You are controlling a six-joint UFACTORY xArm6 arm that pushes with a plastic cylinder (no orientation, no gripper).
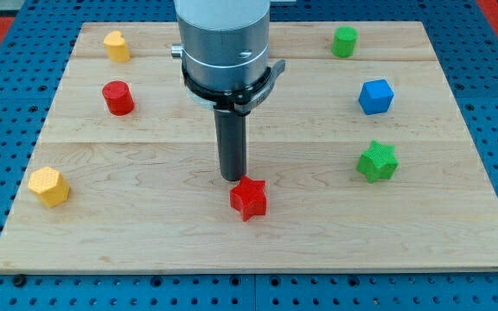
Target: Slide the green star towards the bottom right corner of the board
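Note:
The green star [377, 161] lies on the wooden board [145, 233] at the view's right, a little below the middle height. My tip [233, 178] stands near the board's centre, well to the left of the green star. It is just above and left of a red star [249, 198], close to it or touching it.
A blue cube [375, 96] sits above the green star, and a green cylinder [345, 41] at the top right. A yellow heart [117, 46] and a red cylinder [118, 98] are at the upper left. A yellow hexagonal block [48, 186] is at the left edge.

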